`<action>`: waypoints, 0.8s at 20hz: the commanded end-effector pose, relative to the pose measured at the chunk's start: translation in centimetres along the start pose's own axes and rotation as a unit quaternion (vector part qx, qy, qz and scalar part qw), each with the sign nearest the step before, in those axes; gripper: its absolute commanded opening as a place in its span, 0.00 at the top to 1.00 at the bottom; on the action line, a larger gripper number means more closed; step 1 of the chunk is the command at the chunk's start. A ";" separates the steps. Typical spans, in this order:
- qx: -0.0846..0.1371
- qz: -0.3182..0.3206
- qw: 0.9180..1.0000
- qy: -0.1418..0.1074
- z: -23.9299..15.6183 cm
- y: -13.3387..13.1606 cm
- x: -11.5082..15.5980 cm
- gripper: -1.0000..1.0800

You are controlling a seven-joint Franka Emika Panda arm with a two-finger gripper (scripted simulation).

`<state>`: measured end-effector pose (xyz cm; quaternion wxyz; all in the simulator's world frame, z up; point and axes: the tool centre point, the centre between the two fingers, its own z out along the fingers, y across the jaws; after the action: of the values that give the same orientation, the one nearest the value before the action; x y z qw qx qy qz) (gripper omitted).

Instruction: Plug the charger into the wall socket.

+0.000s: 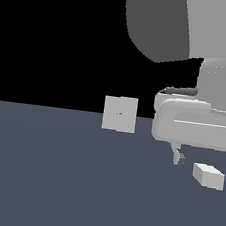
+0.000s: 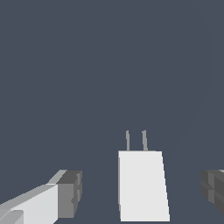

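The charger (image 1: 208, 176) is a small light-grey block lying on the dark floor at the exterior view's right. In the wrist view the charger (image 2: 142, 186) shows two thin prongs (image 2: 135, 141) sticking out of one end. My gripper (image 2: 142, 192) is open, with one finger (image 2: 70, 192) on each side of the block and clear gaps between. From the exterior view, the gripper (image 1: 206, 164) hangs low over the charger with one dark fingertip (image 1: 180, 160) showing. The wall socket (image 1: 120, 114) is an upright square plate with two yellowish dots, standing further back toward the exterior view's left.
The arm's large white links (image 1: 194, 120) fill the exterior view's upper right, above the charger. The dark blue-grey floor (image 1: 52, 177) stretches in front of the socket. Beyond the floor's far edge there is only black.
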<state>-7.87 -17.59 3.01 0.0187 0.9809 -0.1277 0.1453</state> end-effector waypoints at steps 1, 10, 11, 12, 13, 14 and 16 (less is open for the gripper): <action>0.000 0.000 1.000 0.000 0.9 0.0 -0.3 0.04; 0.000 0.000 1.000 0.001 1.8 0.0 -0.5 1.00; 0.000 0.000 1.000 0.001 1.8 0.0 -0.5 1.00; 0.000 0.000 1.000 0.001 1.8 0.0 -0.5 1.00; 0.000 0.000 1.000 0.001 1.8 0.0 -0.5 1.00; 0.000 0.000 1.000 0.001 1.8 0.0 -0.5 1.00; 0.000 0.000 1.000 0.001 1.8 0.0 -0.5 1.00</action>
<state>-7.85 -17.62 1.19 0.0187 0.9809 -0.1276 0.1457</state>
